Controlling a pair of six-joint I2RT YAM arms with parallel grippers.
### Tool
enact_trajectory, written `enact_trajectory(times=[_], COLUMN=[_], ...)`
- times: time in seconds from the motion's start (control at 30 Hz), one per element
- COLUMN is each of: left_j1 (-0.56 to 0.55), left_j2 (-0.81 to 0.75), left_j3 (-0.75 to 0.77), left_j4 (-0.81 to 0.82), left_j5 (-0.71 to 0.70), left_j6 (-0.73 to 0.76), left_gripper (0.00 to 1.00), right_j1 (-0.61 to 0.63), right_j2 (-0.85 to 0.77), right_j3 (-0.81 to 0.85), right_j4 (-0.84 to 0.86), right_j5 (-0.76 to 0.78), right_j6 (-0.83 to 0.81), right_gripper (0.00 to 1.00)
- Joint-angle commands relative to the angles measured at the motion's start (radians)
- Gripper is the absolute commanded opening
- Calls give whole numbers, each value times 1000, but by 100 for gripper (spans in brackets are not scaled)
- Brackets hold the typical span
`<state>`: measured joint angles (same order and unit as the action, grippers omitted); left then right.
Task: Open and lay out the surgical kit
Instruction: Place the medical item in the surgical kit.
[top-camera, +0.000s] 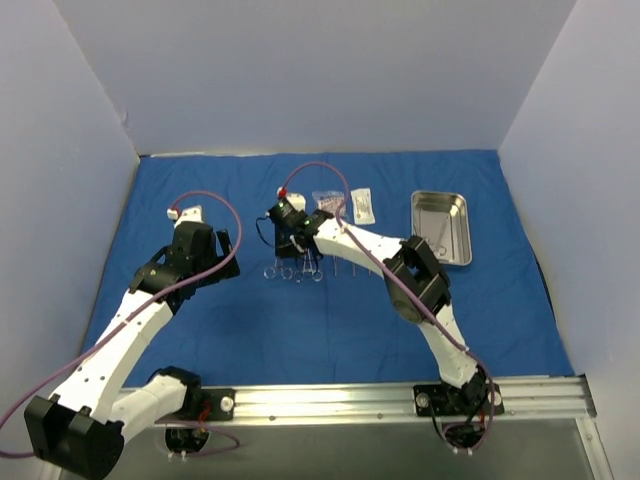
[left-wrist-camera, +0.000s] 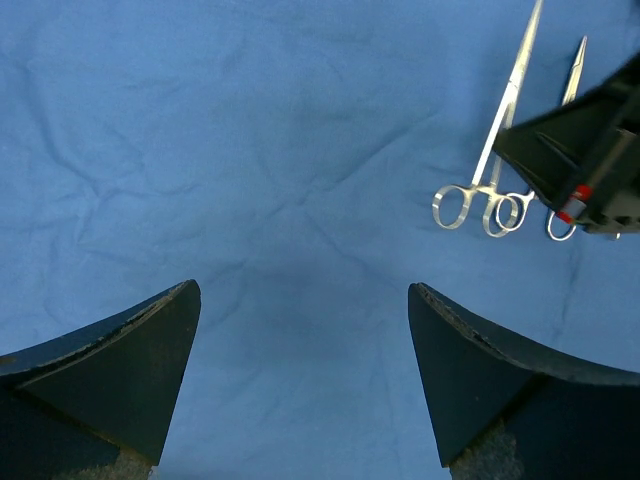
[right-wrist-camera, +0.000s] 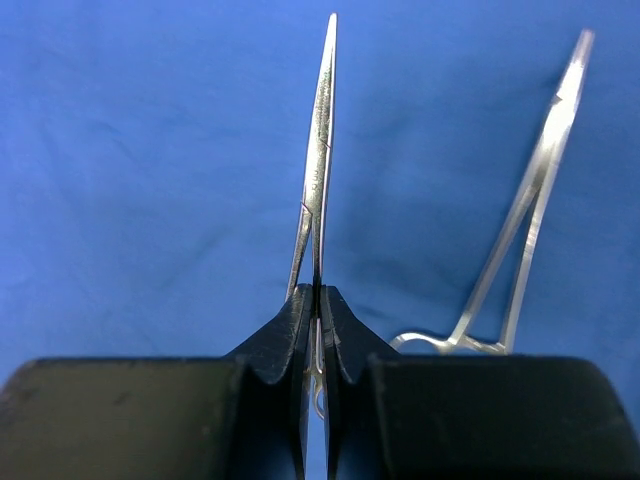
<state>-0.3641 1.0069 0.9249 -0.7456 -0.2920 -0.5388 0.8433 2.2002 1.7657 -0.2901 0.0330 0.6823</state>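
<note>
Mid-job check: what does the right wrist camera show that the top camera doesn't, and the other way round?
Right wrist only: the grip itself, the right claw shut on a slim steel instrument, its tip pointing away. Top only: the steel tray, two clear packets, and the left claw open over bare cloth. Both: the blue cloth and another instrument lying on it beside the held one.

cloth: blue cloth wrap (top-camera: 330, 330) spread flat | tray: steel tray (top-camera: 441, 227) on the cloth, right rear | packets: two clear packets (top-camera: 345, 204) side by side, left of tray | instruments: steel instruments (top-camera: 300, 271) in a row, centre, ring handles nearest | right gripper (top-camera: 292, 244) low at that row | left gripper (top-camera: 227, 246) over bare cloth, left of row
</note>
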Motion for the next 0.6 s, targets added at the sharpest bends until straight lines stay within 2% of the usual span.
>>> enact_trajectory(times=[0.0,0.57], left_j1=[8,8], left_j2=[-25,-17], left_j3=[28,17], left_j4=[-6,6], left_j5=[-19,-4], left_j6=[-4,2], left_gripper=[94,94], right_j1=[14,25], right_j2=[21,115], right_j3=[57,98], right_j4=[20,28], right_j5=[57,56], right_j6=[54,72], right_gripper=[0,0])
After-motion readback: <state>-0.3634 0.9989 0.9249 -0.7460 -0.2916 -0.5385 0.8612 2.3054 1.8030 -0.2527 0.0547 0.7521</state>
